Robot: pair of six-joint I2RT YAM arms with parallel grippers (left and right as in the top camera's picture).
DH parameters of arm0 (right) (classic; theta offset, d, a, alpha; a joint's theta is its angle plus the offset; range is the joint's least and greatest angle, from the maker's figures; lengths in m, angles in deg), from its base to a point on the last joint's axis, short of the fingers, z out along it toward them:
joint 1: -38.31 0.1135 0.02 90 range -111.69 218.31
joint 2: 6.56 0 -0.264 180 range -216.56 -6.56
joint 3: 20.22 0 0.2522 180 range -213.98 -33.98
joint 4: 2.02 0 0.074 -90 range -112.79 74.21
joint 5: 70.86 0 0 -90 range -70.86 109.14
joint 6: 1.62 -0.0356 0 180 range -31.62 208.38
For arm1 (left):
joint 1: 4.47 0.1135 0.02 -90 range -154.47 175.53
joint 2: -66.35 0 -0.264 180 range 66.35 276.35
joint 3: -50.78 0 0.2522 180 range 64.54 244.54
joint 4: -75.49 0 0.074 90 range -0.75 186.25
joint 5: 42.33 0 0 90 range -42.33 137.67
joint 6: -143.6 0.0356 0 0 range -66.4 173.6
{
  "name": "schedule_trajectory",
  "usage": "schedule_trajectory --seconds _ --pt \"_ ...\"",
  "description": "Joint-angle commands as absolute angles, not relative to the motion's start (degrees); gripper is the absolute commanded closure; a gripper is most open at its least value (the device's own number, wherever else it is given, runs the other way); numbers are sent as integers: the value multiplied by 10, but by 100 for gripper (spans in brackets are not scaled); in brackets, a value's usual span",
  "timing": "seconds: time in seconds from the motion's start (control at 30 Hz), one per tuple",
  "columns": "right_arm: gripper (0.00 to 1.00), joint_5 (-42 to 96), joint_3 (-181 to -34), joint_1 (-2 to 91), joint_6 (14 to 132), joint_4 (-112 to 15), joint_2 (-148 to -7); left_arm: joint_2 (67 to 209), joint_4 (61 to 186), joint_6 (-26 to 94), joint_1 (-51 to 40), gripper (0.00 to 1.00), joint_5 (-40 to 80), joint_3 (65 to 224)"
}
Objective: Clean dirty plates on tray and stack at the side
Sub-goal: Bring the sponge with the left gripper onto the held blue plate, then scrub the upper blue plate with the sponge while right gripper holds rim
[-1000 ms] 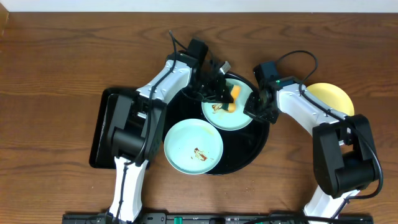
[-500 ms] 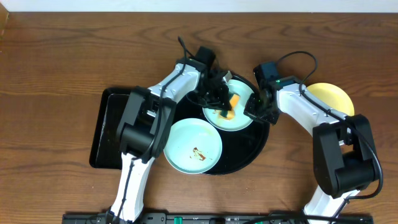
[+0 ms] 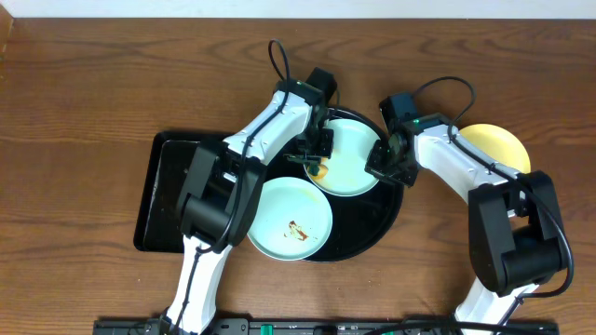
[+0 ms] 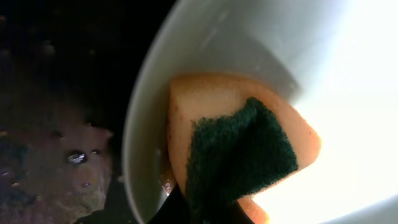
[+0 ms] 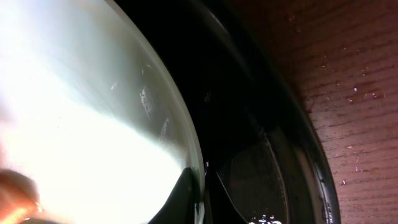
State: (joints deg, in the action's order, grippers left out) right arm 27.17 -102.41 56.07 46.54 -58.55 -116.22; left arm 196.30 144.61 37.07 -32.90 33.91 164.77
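A pale blue plate [image 3: 354,158] lies at the back of the round black tray [image 3: 372,228]. My left gripper [image 3: 316,165] is shut on an orange sponge with a green scouring pad [image 4: 239,149], which presses on the inside of this plate's left rim [image 4: 146,118]. At the plate's right rim [image 5: 183,130], my right gripper [image 3: 380,160] is shut on the edge, one finger on each side. A second pale blue plate [image 3: 279,209] with a brown smear sits at the tray's front left. A pale yellow plate [image 3: 498,144] rests on the table, to the right of the tray.
A rectangular black tray [image 3: 160,200] lies left of the round one, partly under the left arm. Wet wooden table [image 5: 354,81] surrounds both trays. Cables loop above each wrist.
The left gripper has dragged the sponge from the plate's middle towards its left rim. The right gripper and the plates have stayed put.
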Motion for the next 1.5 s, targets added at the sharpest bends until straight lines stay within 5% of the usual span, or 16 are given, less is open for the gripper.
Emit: schedule_trajectory --seconds 0.0,0.37,0.57,1.07,1.47 --pt "98 251 -1002 568 484 -604 -1192 2009 1445 367 -318 93 428 1623" --pt "98 250 -1002 568 488 -604 -1192 2009 1405 518 -340 93 -38 1623" --pt "98 250 -1002 568 489 -604 -1192 2009 1386 525 -351 93 -138 1623" --pt "99 250 -1002 568 499 -619 -1192 2009 1378 444 -327 93 322 1623" --pt "98 249 -1002 568 501 -628 -1192 2009 1388 424 -319 93 518 1624"
